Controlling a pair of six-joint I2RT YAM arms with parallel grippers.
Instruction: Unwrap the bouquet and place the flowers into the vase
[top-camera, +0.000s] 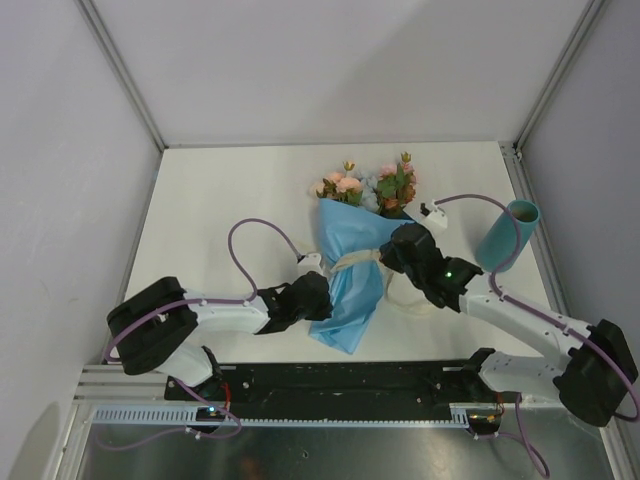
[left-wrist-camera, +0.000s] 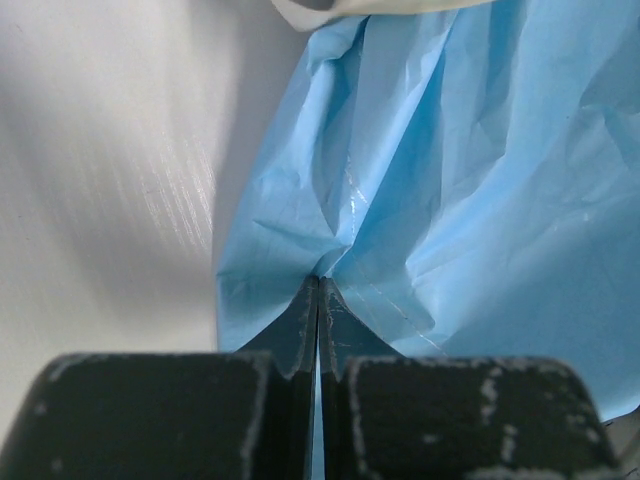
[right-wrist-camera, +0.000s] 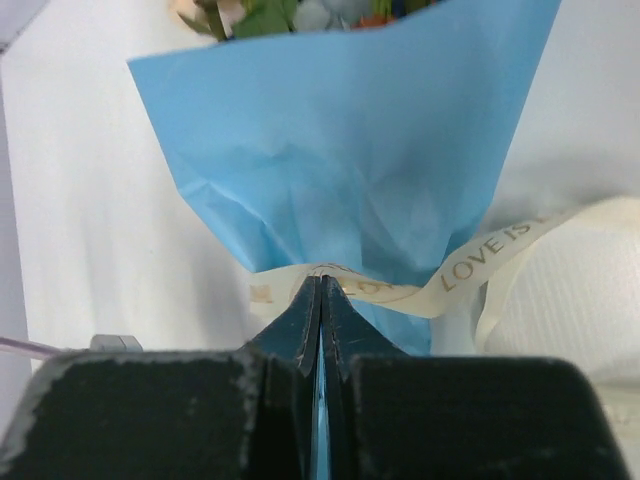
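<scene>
Pressed-together tips of my right claw (right-wrist-camera: 320, 285) pinched the cream ribbon (right-wrist-camera: 480, 250) tied round the bouquet (top-camera: 350, 270); my left claw (left-wrist-camera: 318, 285) nipped its blue paper (left-wrist-camera: 450, 200) nearer the tail. Lengthwise it ran away from me, flowers (top-camera: 365, 185) at the far end, vase (top-camera: 507, 237) off to my right.

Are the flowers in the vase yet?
Not yet. Nothing looks finished: the bouquet is still tied. Right now the left pincer pinches its blue paper and the right pincer pinches the ribbon. Left: untie, unwrap, move the flowers into the vase.
</scene>
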